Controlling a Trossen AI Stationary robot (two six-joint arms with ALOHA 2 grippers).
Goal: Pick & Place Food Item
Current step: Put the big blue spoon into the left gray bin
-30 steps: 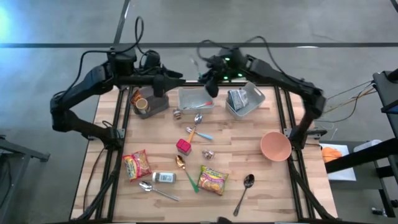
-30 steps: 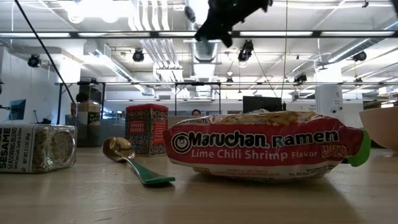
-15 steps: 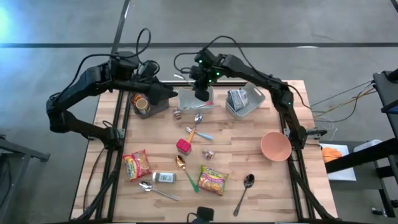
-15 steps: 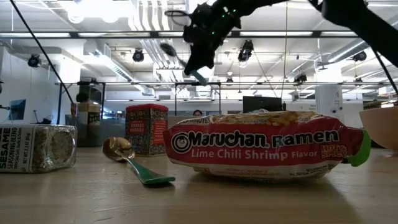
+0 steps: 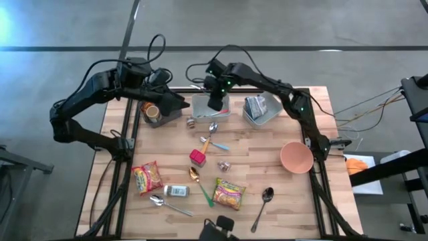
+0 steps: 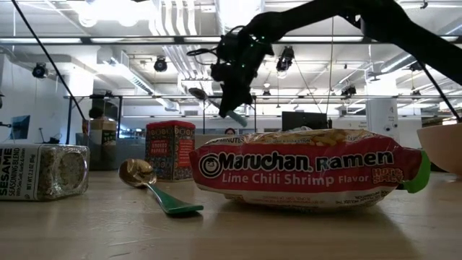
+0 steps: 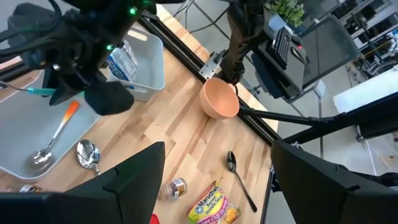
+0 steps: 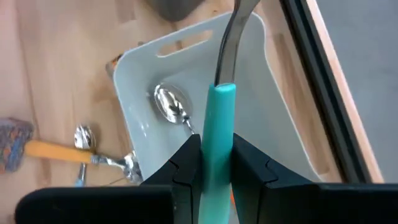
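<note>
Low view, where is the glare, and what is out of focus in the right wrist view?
Low view: ceiling lights flare white at the top, leaving the right gripper a dark silhouette. Right wrist view: the teal handle close to the lens looks soft; the white bin beyond is sharper.

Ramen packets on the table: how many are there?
2. The lime chili shrimp ramen packet lies beside the green-handled spoon. The second ramen packet lies farther toward the left arm's side, next to the sesame jar. Others may be hidden from view.
</note>
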